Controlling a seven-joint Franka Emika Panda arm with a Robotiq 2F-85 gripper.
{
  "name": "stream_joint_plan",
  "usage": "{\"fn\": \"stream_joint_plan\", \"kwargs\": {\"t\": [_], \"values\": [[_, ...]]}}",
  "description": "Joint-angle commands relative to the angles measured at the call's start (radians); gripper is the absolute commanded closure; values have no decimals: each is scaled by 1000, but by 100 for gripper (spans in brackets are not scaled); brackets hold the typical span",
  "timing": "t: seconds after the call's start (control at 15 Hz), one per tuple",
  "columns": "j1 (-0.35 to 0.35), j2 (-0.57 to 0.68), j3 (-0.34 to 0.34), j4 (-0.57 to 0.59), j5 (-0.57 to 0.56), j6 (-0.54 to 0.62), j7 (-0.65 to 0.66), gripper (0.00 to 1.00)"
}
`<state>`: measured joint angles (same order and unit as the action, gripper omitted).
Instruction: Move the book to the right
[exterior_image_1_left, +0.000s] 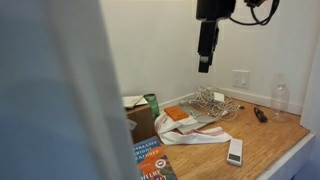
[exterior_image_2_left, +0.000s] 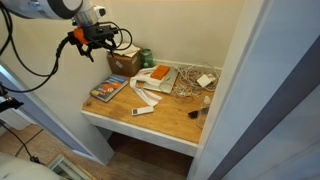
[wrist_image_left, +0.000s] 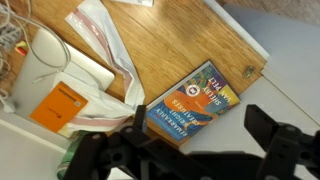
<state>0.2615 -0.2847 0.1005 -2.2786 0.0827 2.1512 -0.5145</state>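
The book is a flat paperback with a blue and orange cover. It lies at a front corner of the wooden tabletop. It shows in both exterior views. My gripper is open and empty, with its dark fingers wide apart. It hangs well above the table in both exterior views and touches nothing. In the wrist view the book lies below, between the fingers.
A white remote lies near the front edge. A brown cardboard box and a green can stand at the back. A small orange flat item, a plastic bag and tangled cables fill the middle. Walls enclose the alcove.
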Motion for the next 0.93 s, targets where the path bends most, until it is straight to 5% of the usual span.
{"fn": "stream_joint_plan", "kwargs": {"t": [0.0,0.07,0.13,0.2,0.6,0.87], "values": [[38,128,-20,59,121,67,-211,0],[40,158,-12,63,157,96,-270,0],[43,190,-2,70,188,123,-329,25],[44,219,8,79,221,141,-392,26],[10,418,96,166,305,228,-754,70],[-39,515,172,216,466,294,-998,97]]}}
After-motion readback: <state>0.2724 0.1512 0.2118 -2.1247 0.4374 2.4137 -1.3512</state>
